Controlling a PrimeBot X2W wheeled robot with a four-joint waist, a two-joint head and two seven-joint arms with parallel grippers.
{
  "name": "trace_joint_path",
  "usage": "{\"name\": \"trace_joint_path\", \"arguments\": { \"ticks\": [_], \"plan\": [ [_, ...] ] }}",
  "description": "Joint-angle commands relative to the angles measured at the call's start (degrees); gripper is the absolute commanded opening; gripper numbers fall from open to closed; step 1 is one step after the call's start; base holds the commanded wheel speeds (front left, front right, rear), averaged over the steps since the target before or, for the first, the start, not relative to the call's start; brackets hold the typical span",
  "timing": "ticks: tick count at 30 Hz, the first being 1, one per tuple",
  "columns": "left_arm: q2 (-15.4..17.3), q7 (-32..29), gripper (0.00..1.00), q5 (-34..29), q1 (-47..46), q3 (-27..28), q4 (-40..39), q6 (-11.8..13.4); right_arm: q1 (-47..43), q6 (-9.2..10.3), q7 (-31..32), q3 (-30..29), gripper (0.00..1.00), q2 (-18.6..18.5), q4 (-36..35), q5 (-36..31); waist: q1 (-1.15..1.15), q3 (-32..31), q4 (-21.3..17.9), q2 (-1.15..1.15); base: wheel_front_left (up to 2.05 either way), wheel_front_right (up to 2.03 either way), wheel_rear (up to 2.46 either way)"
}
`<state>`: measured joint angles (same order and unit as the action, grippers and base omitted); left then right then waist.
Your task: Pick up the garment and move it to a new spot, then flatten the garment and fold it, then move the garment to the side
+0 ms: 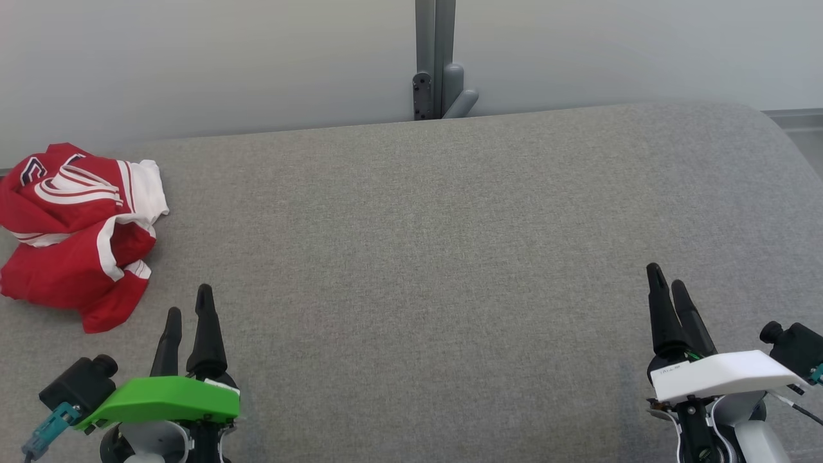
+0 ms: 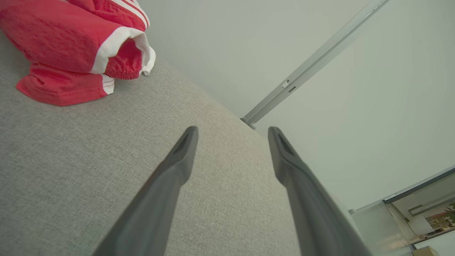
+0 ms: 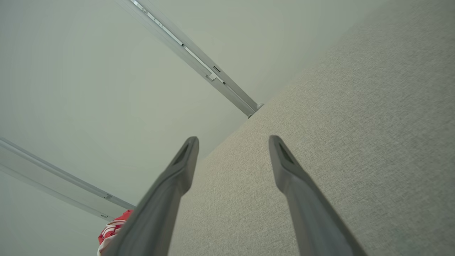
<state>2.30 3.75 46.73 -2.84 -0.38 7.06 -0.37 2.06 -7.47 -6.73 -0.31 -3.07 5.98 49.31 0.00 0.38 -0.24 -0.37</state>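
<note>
Well, one crumpled red-and-white garment (image 1: 77, 231) lies at the grey surface's (image 1: 418, 257) left edge, near the left gripper (image 1: 189, 299); the right gripper (image 1: 665, 275) sits well apart; two grippers, and the wrist views show plainly each pair of fingers (image 2: 172, 177) spread, holding nothing.

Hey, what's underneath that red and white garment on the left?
The crumpled garment lies on the grey fabric surface, at its far left. Its folds cover the patch beneath, so anything tucked under the heap cannot be seen.

Matt woven grey cloth surface (image 1: 450, 257); red synthetic-looking garment (image 1: 71, 231)
</note>
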Motion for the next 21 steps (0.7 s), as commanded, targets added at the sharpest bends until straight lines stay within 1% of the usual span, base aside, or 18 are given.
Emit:
{"name": "trace_joint_path", "arguments": {
  "ticks": [1,11,21],
  "plan": [
    [0.5,0.7,1.0,-2.2,0.1,-0.2,-1.1,0.4,0.1,-0.02,-0.6,0.1,1.0,-0.2,-1.1,-2.0,0.0,0.0,0.0,0.15,0.0,0.0,0.0],
    [0.5,2.6,1.0,-10.5,1.4,-0.4,-1.5,1.3,-0.2,-0.02,-2.0,1.0,1.0,-0.2,-1.2,-10.2,0.0,0.3,0.0,0.18,0.0,0.0,0.0],
    [0.6,4.2,1.0,-16.4,2.3,-1.4,-1.2,1.6,-0.6,-0.02,-3.2,1.9,1.0,-0.1,-0.5,-16.6,0.0,0.3,0.1,0.21,0.0,0.0,0.0]
  ]
}}
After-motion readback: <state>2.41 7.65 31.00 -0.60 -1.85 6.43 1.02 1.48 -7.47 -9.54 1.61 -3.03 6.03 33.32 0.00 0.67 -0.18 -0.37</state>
